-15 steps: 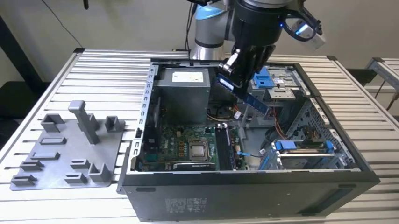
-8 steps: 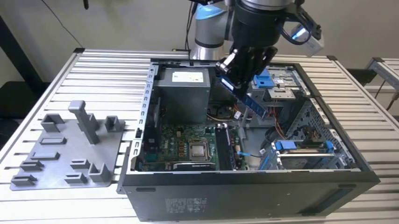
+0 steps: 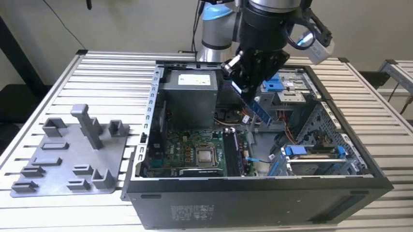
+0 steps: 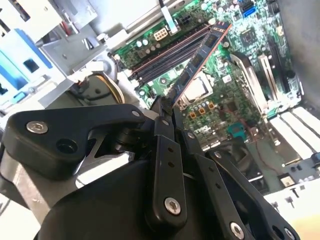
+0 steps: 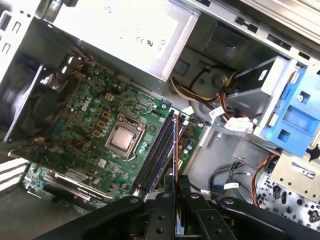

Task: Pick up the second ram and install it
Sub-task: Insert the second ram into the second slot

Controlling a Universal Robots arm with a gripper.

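My gripper [image 4: 167,107] is clenched on the second ram [image 4: 200,57], tilted above the memory slots [image 4: 170,54]. I think I must level it along a free slot before pressing evenly.

The arm [image 3: 216,34] rises at the far side of the scene and reaches steeply down, its black wrist leaning so that the lower end sits toward the exterior view's left. The gripper [image 3: 244,86] hangs at that end. Its two fingers [image 4: 164,135] are pressed together on the upper end of the second ram [image 3: 259,110], which slants down from the fingertips.
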